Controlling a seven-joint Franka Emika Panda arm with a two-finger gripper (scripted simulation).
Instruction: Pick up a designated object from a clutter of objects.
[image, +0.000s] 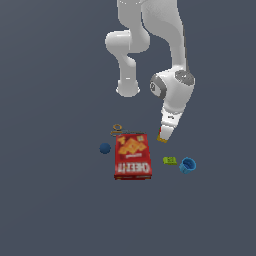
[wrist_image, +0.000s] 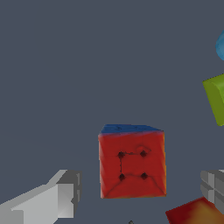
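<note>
The small puzzle cube (wrist_image: 132, 164) sits on the grey bench (image: 60, 210) just beyond the upper right corner of the red cracker box (image: 132, 156) in the exterior view, directly under the gripper (image: 164, 135). In the wrist view the jaws stand apart, one finger (wrist_image: 52, 199) either side of the cube, neither touching it. The green block (image: 170, 160) and blue cup (image: 188, 165) lie near, toward the exterior view's right

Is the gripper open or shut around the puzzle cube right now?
Open. In the wrist view the two fingers stand wide apart on either side of the puzzle cube, with gaps showing, neither touching it.
</note>
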